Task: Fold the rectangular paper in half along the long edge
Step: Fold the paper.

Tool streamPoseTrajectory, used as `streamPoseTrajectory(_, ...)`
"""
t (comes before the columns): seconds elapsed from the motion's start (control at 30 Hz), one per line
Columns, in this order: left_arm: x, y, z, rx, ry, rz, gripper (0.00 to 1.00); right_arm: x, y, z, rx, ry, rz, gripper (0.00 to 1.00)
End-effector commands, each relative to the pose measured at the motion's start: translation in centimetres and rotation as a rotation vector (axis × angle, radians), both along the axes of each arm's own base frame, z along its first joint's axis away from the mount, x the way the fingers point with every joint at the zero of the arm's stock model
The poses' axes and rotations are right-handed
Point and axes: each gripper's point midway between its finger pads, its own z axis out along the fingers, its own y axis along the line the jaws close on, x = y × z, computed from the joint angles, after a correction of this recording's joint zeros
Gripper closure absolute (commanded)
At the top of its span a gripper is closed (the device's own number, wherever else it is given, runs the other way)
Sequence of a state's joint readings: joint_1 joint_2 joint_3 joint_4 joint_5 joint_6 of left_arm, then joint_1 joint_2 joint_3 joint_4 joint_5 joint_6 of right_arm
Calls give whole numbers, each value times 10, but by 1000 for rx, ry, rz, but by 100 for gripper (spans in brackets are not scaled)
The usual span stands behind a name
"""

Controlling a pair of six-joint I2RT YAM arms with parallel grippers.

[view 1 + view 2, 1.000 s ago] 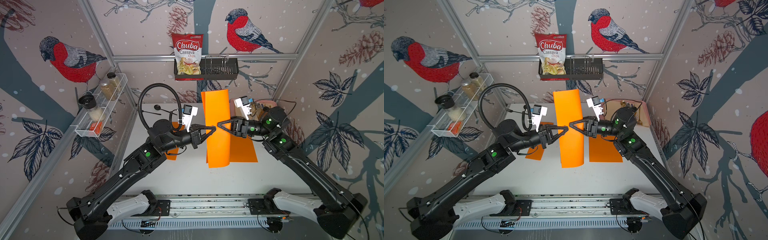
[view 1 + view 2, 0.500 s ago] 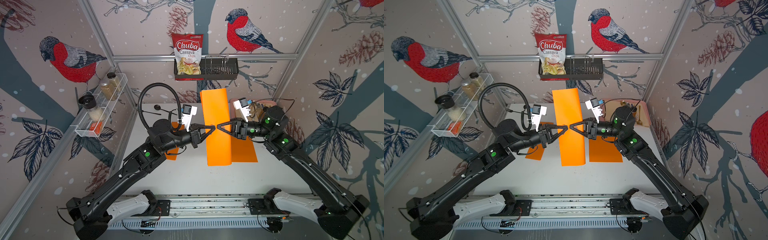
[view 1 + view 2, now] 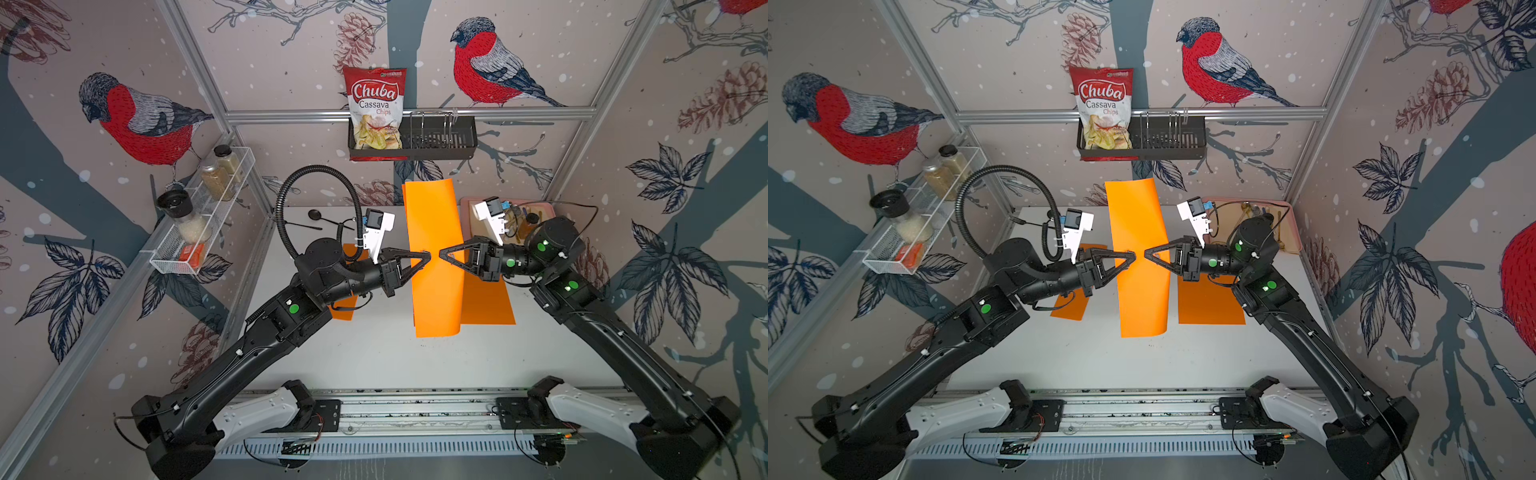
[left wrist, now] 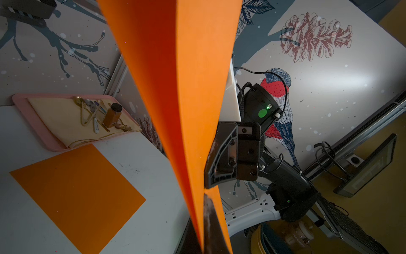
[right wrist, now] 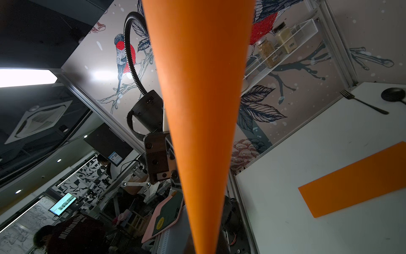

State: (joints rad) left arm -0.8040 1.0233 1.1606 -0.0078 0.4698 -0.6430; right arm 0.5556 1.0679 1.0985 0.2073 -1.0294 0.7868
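while tight on paper [image 3: 434, 224] (both fingers [image 3: 401, 251])

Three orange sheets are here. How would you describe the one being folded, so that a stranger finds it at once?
Start at the middle of the white table. There the left tool and the right tool, tip to tip, grip a long orange paper. Only it is in the air; the wide sheet and the narrow sheet lie flat.

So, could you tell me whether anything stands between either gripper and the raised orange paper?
Nothing visible does. The left gripper and right gripper each pinch the raised orange paper from opposite sides. Two other orange sheets lie flat on the table, clear of both.
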Motion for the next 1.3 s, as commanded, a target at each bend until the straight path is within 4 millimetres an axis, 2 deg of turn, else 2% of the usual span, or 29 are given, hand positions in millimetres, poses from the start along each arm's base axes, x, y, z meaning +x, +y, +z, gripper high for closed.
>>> streamPoseTrajectory(0.0, -3, 3, 16, -34, -56, 3, 100, -9, -4, 16, 54, -42, 39, 100)
streamPoseTrajectory(0.07, -4, 3, 17, -35, -58, 0, 100, -9, -4, 17, 56, -37, 38, 92)
streamPoseTrajectory(0.13, -4, 3, 17, -37, -56, -3, 100, -8, -5, 17, 57, -36, 35, 89)
streamPoseTrajectory(0.17, -4, 3, 17, -36, -56, -3, 100, -7, -6, 18, 58, -37, 31, 90)
streamPoseTrajectory(0.23, -4, 3, 17, -36, -57, -3, 100, -8, -7, 19, 64, -43, 33, 100)
streamPoseTrajectory(0.4, -5, 3, 17, -35, -55, -7, 100, -17, -12, 27, 89, -62, 58, 100)
streamPoseTrajectory(0.43, -5, 3, 17, -35, -56, -6, 100, -19, -13, 29, 95, -64, 68, 96)
streamPoseTrajectory(0.47, -5, 3, 18, -36, -57, -6, 100, -21, -13, 30, 98, -65, 80, 84)
streamPoseTrajectory(0.5, -5, 3, 18, -37, -56, -9, 100, -23, -14, 30, 100, -67, 87, 80)
streamPoseTrajectory(0.53, -6, 3, 18, -38, -58, -13, 100, -24, -14, 30, 100, -70, 92, 84)
streamPoseTrajectory(0.6, -7, 3, 19, -42, -60, -18, 100, -23, -16, 30, 100, -74, 85, 100)
streamPoseTrajectory(0.73, -10, 3, 20, -43, -63, -30, 100, -22, -21, 30, 98, -84, 72, 99)
streamPoseTrajectory(0.77, -10, 3, 20, -44, -63, -29, 100, -21, -22, 30, 95, -82, 68, 93)
streamPoseTrajectory(0.83, -10, 3, 20, -41, -63, -31, 100, -18, -23, 28, 87, -76, 65, 89)
streamPoseTrajectory(0.87, -10, 3, 20, -42, -63, -32, 100, -17, -23, 27, 83, -72, 61, 91)
streamPoseTrajectory(0.9, -10, 3, 20, -41, -63, -34, 100, -15, -24, 25, 78, -72, 56, 99)
streamPoseTrajectory(1.07, -11, 3, 20, -42, -63, -33, 100, -14, -25, 23, 62, -80, 43, 100)
streamPoseTrajectory(1.13, -10, 3, 19, -41, -62, -32, 100, -11, -23, 20, 46, -75, 34, 79)
streamPoseTrajectory(1.27, -9, 1, 18, -39, -57, -34, 100, -9, -19, 17, 45, -63, 36, 66)
